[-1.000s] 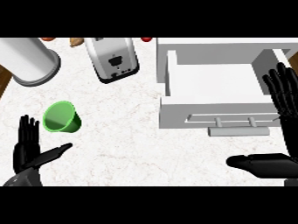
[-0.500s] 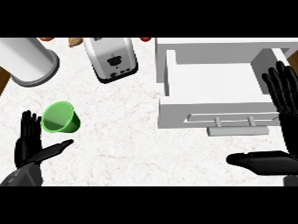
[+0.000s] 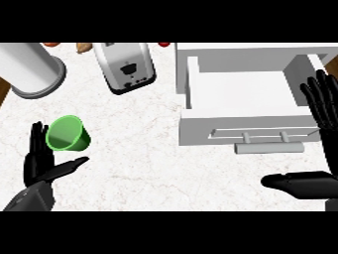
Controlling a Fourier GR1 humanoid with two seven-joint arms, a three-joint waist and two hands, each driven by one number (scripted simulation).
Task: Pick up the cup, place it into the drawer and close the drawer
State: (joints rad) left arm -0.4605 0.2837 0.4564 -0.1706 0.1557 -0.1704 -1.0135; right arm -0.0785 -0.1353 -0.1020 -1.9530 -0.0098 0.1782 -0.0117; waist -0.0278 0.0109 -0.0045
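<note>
**Head view.**

- Drawer point(image 3: 253, 101): white, pulled open at the right of the counter point(image 3: 157, 163). Only its own white floor and walls are seen inside. A bar handle point(image 3: 260, 135) is set on the front.
- Cup point(image 3: 69, 134): green, placed on the counter at the left, well apart from the drawer. It appears to stand upright with the mouth turned up and the long axis vertical. Only its green inner wall is seen inside.
- Left hand point(image 3: 41, 164): held with fingers straight and thumb spread, just beside the cup. Contact cannot be told. Since a second ago it has been shifted slightly right, nearer the cup.
- Right hand point(image 3: 334, 149): held with fingers straight, thumb spread left, at the drawer's right side. It is nearly unchanged.
- Toaster point(image 3: 125, 67) and white cylinder point(image 3: 27, 69): kept at the counter's back.
</note>
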